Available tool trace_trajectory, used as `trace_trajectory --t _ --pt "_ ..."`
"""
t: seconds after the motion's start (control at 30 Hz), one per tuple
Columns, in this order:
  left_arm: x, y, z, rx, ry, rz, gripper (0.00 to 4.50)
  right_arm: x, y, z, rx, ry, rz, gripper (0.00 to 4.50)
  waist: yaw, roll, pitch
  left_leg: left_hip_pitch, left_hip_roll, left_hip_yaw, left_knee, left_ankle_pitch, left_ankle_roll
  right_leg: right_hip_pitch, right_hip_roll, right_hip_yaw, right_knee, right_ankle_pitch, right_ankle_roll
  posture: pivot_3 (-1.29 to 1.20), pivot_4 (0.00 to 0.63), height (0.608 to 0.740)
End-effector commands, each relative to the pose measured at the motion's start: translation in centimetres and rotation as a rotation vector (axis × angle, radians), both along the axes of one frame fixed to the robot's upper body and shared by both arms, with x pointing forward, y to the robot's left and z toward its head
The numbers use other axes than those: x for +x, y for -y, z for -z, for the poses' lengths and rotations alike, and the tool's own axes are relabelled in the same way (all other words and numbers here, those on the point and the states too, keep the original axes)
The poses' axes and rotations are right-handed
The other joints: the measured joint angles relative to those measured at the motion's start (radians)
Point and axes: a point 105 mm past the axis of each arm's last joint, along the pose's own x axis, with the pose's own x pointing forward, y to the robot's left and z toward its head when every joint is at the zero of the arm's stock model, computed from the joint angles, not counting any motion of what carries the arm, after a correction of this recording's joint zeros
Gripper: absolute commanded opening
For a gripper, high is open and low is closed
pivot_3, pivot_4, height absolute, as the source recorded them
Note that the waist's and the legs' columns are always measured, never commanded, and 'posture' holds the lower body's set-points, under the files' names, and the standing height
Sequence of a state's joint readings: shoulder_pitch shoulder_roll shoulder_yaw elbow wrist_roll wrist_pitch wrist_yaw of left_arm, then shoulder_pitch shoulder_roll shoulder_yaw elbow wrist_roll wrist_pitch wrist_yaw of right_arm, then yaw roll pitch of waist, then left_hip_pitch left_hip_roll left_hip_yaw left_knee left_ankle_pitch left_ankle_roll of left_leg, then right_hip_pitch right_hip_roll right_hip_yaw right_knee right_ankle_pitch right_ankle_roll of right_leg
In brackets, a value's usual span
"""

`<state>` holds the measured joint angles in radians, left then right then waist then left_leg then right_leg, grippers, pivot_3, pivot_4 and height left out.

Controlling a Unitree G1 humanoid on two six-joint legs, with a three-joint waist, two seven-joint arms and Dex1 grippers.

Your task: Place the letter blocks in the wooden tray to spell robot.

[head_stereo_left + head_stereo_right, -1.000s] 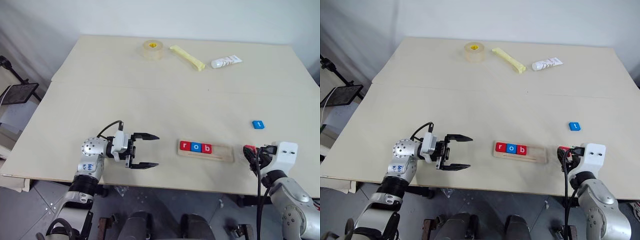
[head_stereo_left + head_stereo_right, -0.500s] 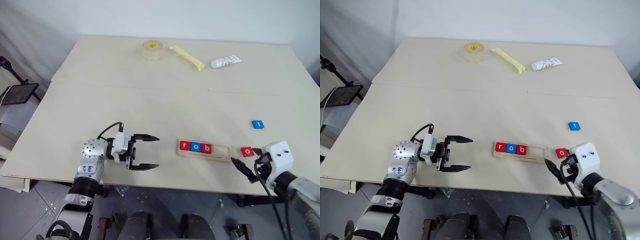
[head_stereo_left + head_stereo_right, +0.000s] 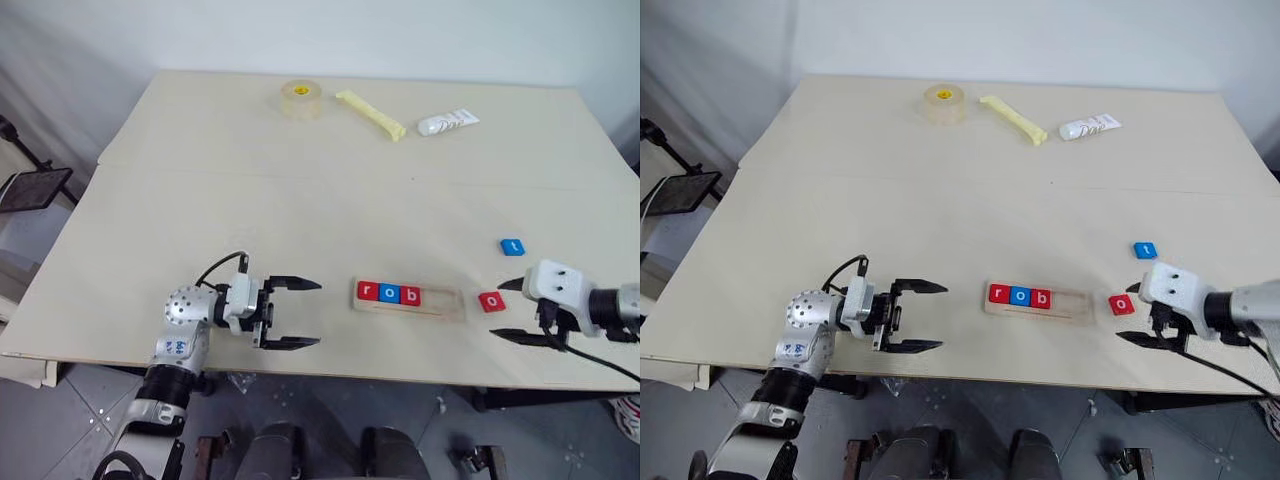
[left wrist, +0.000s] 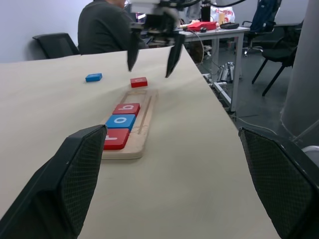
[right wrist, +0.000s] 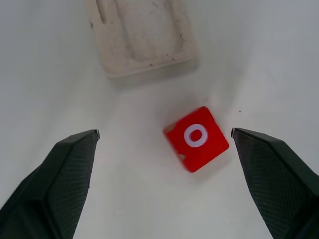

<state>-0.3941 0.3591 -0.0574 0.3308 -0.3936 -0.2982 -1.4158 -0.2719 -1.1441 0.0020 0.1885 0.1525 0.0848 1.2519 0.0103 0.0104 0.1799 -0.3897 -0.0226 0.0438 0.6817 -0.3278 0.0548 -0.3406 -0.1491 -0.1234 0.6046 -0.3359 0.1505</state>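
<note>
The right claw hovers spread over the small red square "o" tile, which lies skewed and could jam against the pale wooden tray.

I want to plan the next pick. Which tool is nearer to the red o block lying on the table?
Right. The right tool is open around the red o block; the left tool is beyond the tray.

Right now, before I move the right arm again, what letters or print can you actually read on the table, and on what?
"r": red block, first in the wooden tray.
"o": blue block, second in the tray.
"b": red block, third in the tray.
"o": red block lying on the table just off the tray's empty end.
"t": blue block farther back on the table.
White tube: dark print, too small to read.
Tape roll: no readable text.
</note>
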Motion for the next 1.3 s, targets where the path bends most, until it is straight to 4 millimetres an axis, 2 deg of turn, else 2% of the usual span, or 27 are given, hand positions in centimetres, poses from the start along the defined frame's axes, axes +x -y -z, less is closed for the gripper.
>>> trace_trajectory --t 0.03,0.3,0.43,0.63,0.67,0.77,0.87,0.93,1.13,1.2,1.27,1.3 --pt "-0.4 -0.3 -0.6 -0.015 0.019 -0.024 4.50 0.9 0.8 0.5 -0.062 -0.037 -0.055 4.45 -0.002 0.000 0.000 0.000 0.000 -0.001 0.000 0.000 0.000 0.000 0.000 -0.001 0.000 0.000 0.000 0.00 0.150 0.740" --pt "-0.8 -0.7 -0.6 -0.016 0.012 -0.075 4.50 2.5 0.7 1.7 -0.123 -0.097 -0.141 4.45 -0.007 -0.001 0.000 -0.001 0.000 -0.004 0.001 0.000 0.000 0.002 0.000 -0.003 0.001 0.000 0.000 0.00 0.150 0.740" --pt "-0.9 -0.7 -0.6 -0.023 0.013 -0.096 4.50 3.0 0.3 1.6 -0.104 -0.101 -0.155 3.60 -0.011 -0.001 0.000 0.000 0.000 -0.004 0.001 0.000 0.000 0.003 0.000 -0.004 0.001 0.000 0.000 0.00 0.150 0.740" --pt "-0.6 -0.5 -0.6 -0.025 0.012 -0.097 4.50 2.8 0.4 1.1 -0.089 -0.101 -0.144 1.57 -0.012 -0.002 -0.001 0.000 0.000 -0.004 0.002 0.000 0.000 0.003 0.000 -0.003 0.001 0.000 0.000 0.00 0.150 0.740" --pt "-0.5 -0.4 -0.6 -0.027 0.013 -0.095 4.50 2.8 0.4 0.8 -0.083 -0.094 -0.137 1.46 -0.011 -0.002 -0.001 0.000 0.000 -0.004 0.002 0.000 -0.001 0.003 0.000 -0.003 0.001 0.000 0.000 0.00 0.150 0.740" --pt "-0.1 -0.1 -0.8 -0.033 0.017 -0.091 4.50 2.7 0.2 -0.6 -0.072 -0.070 -0.118 1.46 -0.010 -0.001 0.000 0.000 0.000 -0.004 0.002 0.000 -0.001 0.003 0.000 -0.003 0.001 0.000 0.000 0.00 0.150 0.740" --pt "0.3 0.1 -0.8 -0.034 0.021 -0.079 4.50 2.3 -1.4 -3.3 0.003 -0.039 -0.106 1.46 -0.007 0.000 0.000 -0.001 0.000 -0.004 0.002 0.000 -0.001 0.001 -0.001 -0.003 0.001 0.000 0.000 0.00 0.150 0.740" --pt "0.6 0.3 -0.8 -0.036 0.022 -0.074 4.50 1.6 -2.8 -4.3 0.044 -0.061 -0.101 1.46 -0.007 0.001 0.001 -0.002 0.000 -0.004 0.002 0.000 -0.001 0.000 -0.001 -0.003 0.002 0.000 0.000 0.00 0.150 0.740" --pt "1.0 0.9 -0.8 -0.049 0.026 -0.054 4.50 0.2 -6.5 -4.5 0.105 -0.101 -0.110 1.46 -0.001 0.001 0.001 -0.001 0.000 -0.006 0.001 0.000 -0.001 0.000 -0.001 -0.004 0.002 0.000 0.000 0.00 0.150 0.740" --pt "1.0 1.0 -0.7 -0.051 0.027 -0.051 4.50 0.1 -7.3 -4.4 0.108 -0.105 -0.111 1.46 0.001 0.001 0.001 -0.002 0.000 -0.005 0.001 0.000 -0.001 0.000 -0.001 -0.004 0.002 0.000 0.000 0.00 0.150 0.740" --pt "1.0 1.2 -0.7 -0.051 0.027 -0.046 4.50 0.1 -7.6 -4.2 0.105 -0.106 -0.107 1.46 0.004 0.001 0.001 -0.002 0.000 -0.005 0.001 0.000 -0.001 0.000 -0.001 -0.004 0.002 0.000 0.000 0.00 0.150 0.740" --pt "0.8 1.1 -0.7 -0.052 0.027 -0.042 4.50 -0.1 -8.5 -3.3 0.091 -0.138 -0.122 1.46 0.006 0.001 0.001 -0.002 0.000 -0.005 0.001 0.000 -0.001 0.000 -0.001 -0.004 0.002 0.000 0.000 0.00 0.150 0.740"
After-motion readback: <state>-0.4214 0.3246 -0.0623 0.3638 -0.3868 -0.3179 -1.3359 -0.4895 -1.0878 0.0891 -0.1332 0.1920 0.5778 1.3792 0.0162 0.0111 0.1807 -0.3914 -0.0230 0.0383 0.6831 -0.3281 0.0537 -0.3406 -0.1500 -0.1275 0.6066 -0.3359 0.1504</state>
